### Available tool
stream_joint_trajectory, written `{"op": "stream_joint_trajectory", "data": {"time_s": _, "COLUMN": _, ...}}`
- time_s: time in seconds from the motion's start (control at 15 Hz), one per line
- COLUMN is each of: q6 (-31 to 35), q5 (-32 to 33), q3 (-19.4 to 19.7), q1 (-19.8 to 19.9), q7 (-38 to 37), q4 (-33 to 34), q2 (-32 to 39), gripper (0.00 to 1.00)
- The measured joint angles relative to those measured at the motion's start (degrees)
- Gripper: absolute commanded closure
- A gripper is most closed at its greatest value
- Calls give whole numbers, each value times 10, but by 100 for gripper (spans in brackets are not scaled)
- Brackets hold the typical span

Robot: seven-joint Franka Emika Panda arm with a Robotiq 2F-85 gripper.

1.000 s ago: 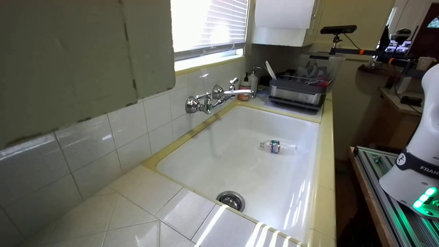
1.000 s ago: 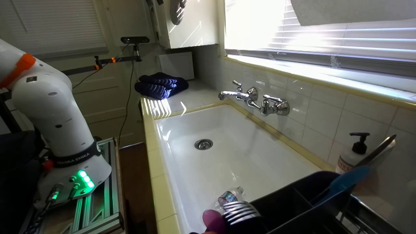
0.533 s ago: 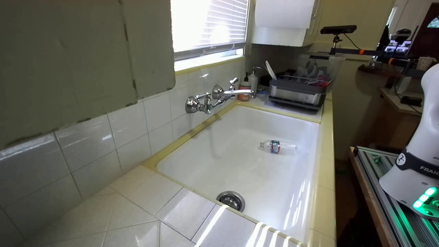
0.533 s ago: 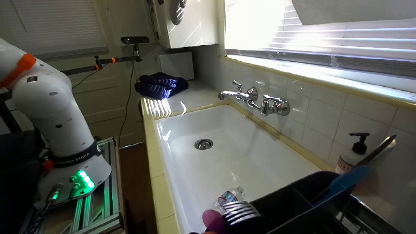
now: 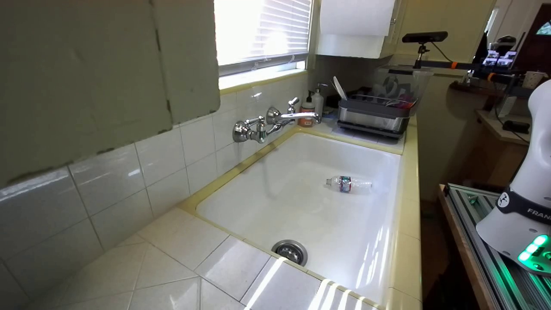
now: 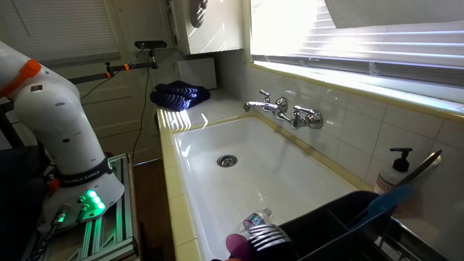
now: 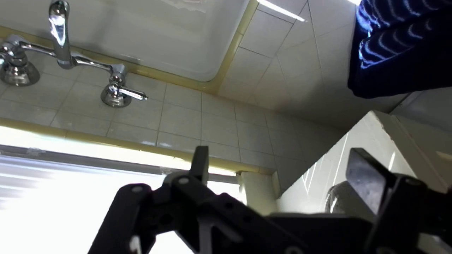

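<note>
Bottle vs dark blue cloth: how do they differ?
Look: the bottle is clear with a coloured label; the cloth is dark blue.
Place: the bottle is in the sink; the cloth is on the counter.
Shape: the bottle is a slim form lying on its side; the cloth is a layered heap.
Shared: neither is in the end effector, which is open.
</note>
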State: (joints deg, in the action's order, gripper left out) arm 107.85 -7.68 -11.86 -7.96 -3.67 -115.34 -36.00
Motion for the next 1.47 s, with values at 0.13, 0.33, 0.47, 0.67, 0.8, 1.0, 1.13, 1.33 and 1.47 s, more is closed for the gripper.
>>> {"op": "stream_joint_trajectory", "data": {"time_s": 0.13, "q6": 16, "q5": -3, "q3": 1, "q1": -8, "q7": 17, "q4": 12, "q2": 13, "gripper": 0}}
{"op": "stream_joint_trajectory", "data": {"time_s": 0.33, "q6": 41, "q5": -25, "q3": 13, "q1": -28, "q7": 65, "q4": 30, "q2": 44, "gripper": 0}}
{"op": "stream_joint_trajectory", "data": {"time_s": 0.47, "q6": 59, "q5": -43, "q3": 25, "q1": -43, "q7": 102, "q4": 44, "q2": 66, "gripper": 0}}
{"op": "stream_joint_trajectory", "data": {"time_s": 0.67, "q6": 84, "q5": -70, "q3": 41, "q1": -59, "q7": 150, "q4": 71, "q2": 101, "gripper": 0}}
{"op": "stream_joint_trajectory", "data": {"time_s": 0.8, "q6": 97, "q5": -85, "q3": 47, "q1": -65, "q7": 176, "q4": 89, "q2": 123, "gripper": 0}}
{"op": "stream_joint_trajectory", "data": {"time_s": 1.0, "q6": 106, "q5": -112, "q3": 50, "q1": -74, "q7": 207, "q4": 113, "q2": 152, "gripper": 0}}
{"op": "stream_joint_trajectory", "data": {"time_s": 1.13, "q6": 113, "q5": -138, "q3": 50, "q1": -79, "q7": 224, "q4": 128, "q2": 170, "gripper": 0}}
{"op": "stream_joint_trajectory", "data": {"time_s": 1.33, "q6": 145, "q5": -183, "q3": 50, "q1": -86, "q7": 247, "q4": 144, "q2": 193, "gripper": 0}}
{"op": "stream_joint_trajectory", "data": {"time_s": 1.47, "q6": 169, "q5": -211, "q3": 50, "q1": -89, "q7": 258, "q4": 153, "q2": 205, "gripper": 0}}
